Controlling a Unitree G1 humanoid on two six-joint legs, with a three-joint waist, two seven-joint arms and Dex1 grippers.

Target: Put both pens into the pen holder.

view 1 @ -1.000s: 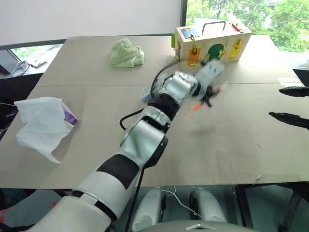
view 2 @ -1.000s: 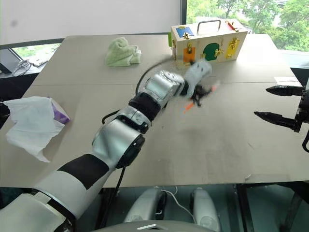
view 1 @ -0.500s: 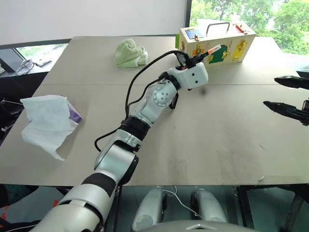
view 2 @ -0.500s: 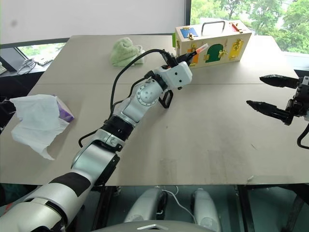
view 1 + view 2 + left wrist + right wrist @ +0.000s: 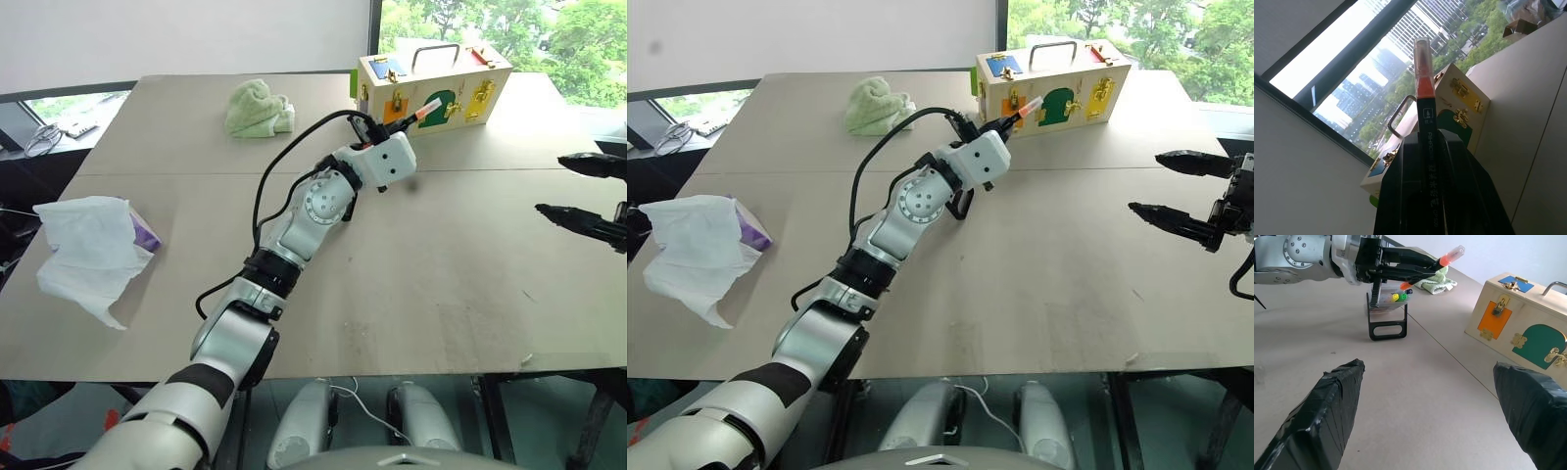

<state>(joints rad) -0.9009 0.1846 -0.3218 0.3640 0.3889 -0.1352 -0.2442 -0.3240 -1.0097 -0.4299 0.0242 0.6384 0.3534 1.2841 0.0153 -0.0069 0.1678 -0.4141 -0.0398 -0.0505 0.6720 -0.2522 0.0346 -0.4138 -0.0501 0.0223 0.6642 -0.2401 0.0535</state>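
- Daylight from the windows is falling across a wide tan table (image 5: 460,294), with most of its surface lying bare.
- Left gripper (image 5: 388,124) is reaching out over the far middle of the table, its fingers clamped tight on the orange-ended pen (image 5: 1425,147); the pen's orange cap is projecting past the fingertips toward the wooden box (image 5: 436,86).
- Pen holder (image 5: 1387,308) is standing on its black wire stand just below and beside the left gripper, seen from the right wrist with a green marker (image 5: 1404,296) and a yellow marker (image 5: 1395,297) already inside it.
- Second pen, the blue-ended one, is not being located with certainty.
- Right gripper (image 5: 1168,186) is hovering at the right edge of the table, its two fingers spread wide and carrying nothing.
- Step in hand, as judged: delivering the held pen into the holder. Doing it well is calling for lining the barrel up with the holder's tilted mouth, leading with the lower end, and releasing only once the pen is seated beside the markers.
- Clearance: the wooden box is standing near, beyond the pen tip, so any forward swing is risking contact. Open table is lying toward the robot and to the right; a green cloth (image 5: 257,108) and a white tissue (image 5: 86,253) are sitting well apart to the left.
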